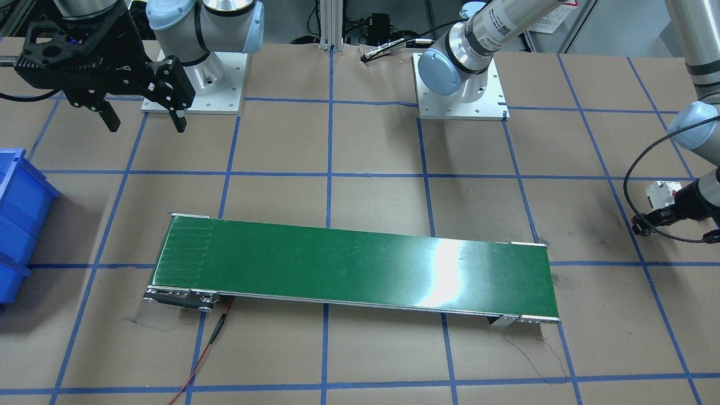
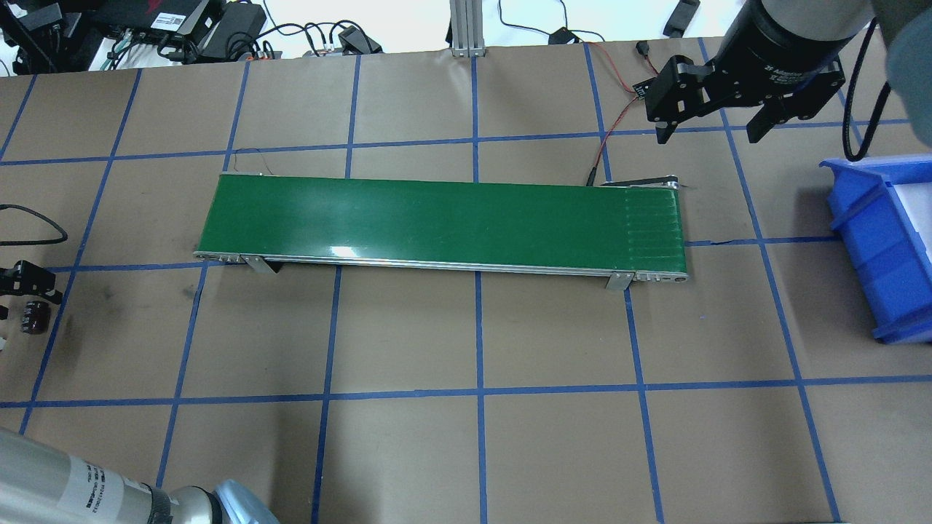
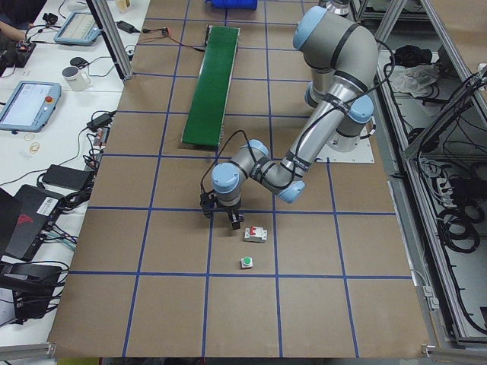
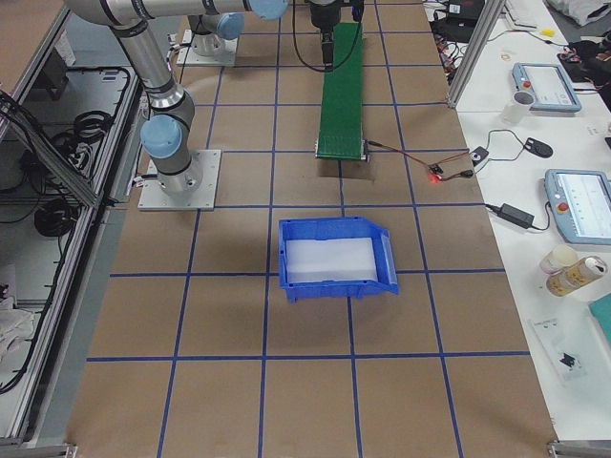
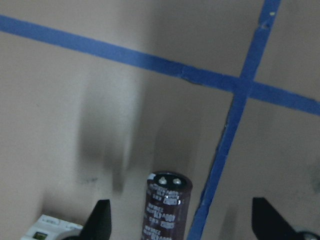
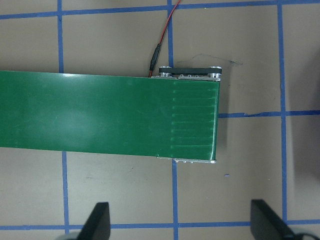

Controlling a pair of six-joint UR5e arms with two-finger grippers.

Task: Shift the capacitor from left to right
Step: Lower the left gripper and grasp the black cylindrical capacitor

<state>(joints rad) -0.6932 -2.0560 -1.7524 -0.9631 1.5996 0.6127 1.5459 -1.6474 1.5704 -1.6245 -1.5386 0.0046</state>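
The capacitor [image 5: 167, 207], a dark brown cylinder with pale print, sits on the brown table at the robot's far left, also in the overhead view [image 2: 34, 317]. My left gripper [image 5: 183, 217] is open. In the left wrist view its fingertips [image 5: 102, 220] flank the capacitor with wide gaps, not touching it. The gripper also shows in the overhead view [image 2: 22, 280] and the front view [image 1: 647, 222]. My right gripper [image 2: 717, 131] is open and empty, held above the table beside the green conveyor's [image 2: 437, 215] right end; it also shows in the front view [image 1: 146, 121].
A white circuit breaker with a red lever [image 3: 256, 235] lies close to the capacitor, its corner in the left wrist view [image 5: 52, 229]. A green-capped button [image 3: 247, 263] lies beyond it. A blue bin [image 2: 881, 240] stands at the robot's right. A red wire [image 2: 608, 138] runs from the conveyor.
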